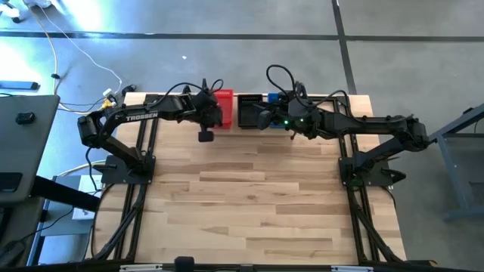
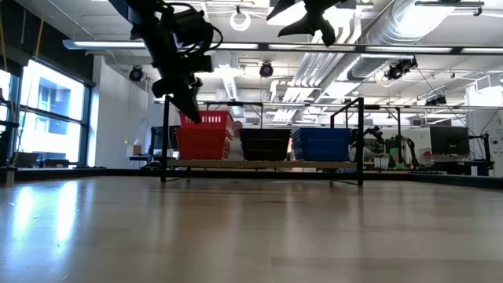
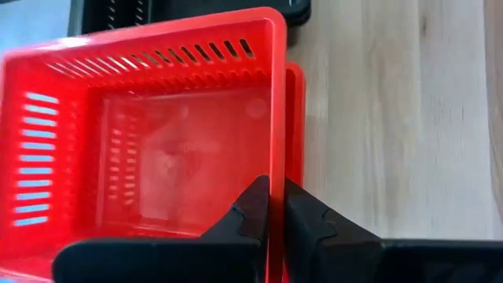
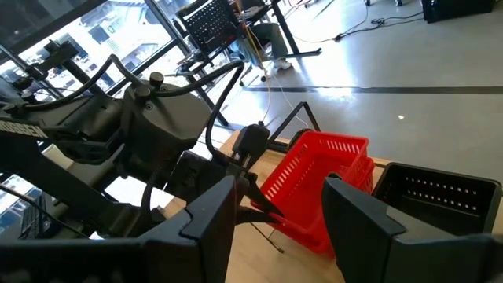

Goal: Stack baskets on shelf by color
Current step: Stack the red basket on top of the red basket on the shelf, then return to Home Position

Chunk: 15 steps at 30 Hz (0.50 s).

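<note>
On the shelf (image 2: 267,164) at the table's far edge stand red baskets (image 2: 203,144), black baskets (image 2: 265,144) and blue baskets (image 2: 322,144), side by side. My left gripper (image 3: 277,189) is shut on the top red basket (image 3: 157,141), which sits tilted above the red basket below it (image 3: 295,118). It also shows in the high view (image 1: 212,113) and the low view (image 2: 189,102). My right gripper (image 4: 279,204) is open and hangs high over the black and blue baskets (image 1: 261,117), touching nothing. My left gripper pinches the top red basket's rim on the wall facing the table's near edge (image 3: 277,157), one finger inside the basket and one outside. The fingers slant down from above and from the left. The basket is tilted, with its lower part in the red basket beneath.
The shelf's black rod uprights (image 2: 361,137) stand at its ends. A black basket (image 4: 432,196) sits right beside the red ones. The wooden tabletop (image 1: 257,196) stretches toward the near edge in front of the shelf. Cables lie on the floor beyond the table.
</note>
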Each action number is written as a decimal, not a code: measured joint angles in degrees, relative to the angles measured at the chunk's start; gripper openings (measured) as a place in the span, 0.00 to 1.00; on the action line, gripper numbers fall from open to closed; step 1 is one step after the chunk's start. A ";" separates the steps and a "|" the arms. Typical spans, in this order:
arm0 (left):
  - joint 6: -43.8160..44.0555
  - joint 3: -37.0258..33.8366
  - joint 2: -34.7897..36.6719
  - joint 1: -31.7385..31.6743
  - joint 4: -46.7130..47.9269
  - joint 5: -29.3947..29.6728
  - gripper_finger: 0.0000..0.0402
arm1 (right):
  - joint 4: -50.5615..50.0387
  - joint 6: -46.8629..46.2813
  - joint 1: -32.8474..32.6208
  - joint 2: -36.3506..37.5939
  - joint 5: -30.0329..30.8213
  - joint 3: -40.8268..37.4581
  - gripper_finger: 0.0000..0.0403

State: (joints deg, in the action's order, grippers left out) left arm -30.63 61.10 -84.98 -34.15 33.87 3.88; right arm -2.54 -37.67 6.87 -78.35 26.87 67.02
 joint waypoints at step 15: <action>0.39 1.98 0.05 0.07 1.61 -0.05 0.31 | -0.03 0.01 0.00 -0.02 -0.01 0.00 0.43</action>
State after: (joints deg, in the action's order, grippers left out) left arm -30.24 63.08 -84.93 -34.09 35.48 3.83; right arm -2.57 -37.66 6.87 -78.37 26.87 67.02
